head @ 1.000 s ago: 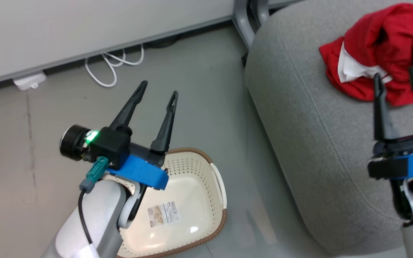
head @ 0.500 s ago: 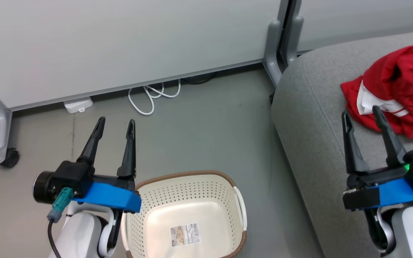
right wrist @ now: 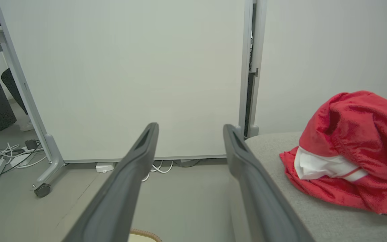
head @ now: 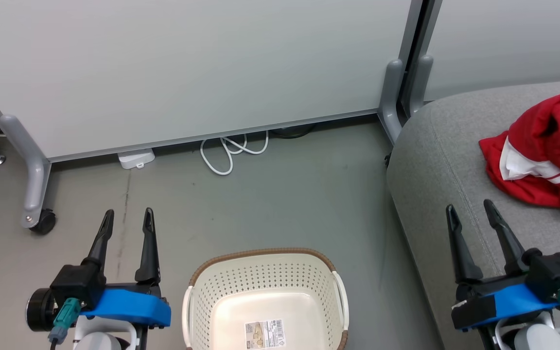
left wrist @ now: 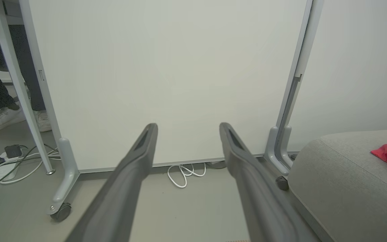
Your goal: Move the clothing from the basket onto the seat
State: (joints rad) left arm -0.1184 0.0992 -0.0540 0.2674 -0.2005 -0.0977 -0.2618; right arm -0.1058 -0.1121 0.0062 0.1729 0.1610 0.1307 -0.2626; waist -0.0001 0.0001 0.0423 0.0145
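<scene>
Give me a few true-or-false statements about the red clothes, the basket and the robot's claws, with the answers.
1. The red clothing lies on the grey seat. True.
2. The basket holds a red garment. False: the part of its inside that is in view holds no clothing, just a label stuck to its bottom.
3. The left gripper and the right gripper are both open and hold nothing. True.
4. The basket stands on the seat. False: it stands on the floor beside the seat.
5. A white cable lies looped on the floor by the partition. True.
</scene>
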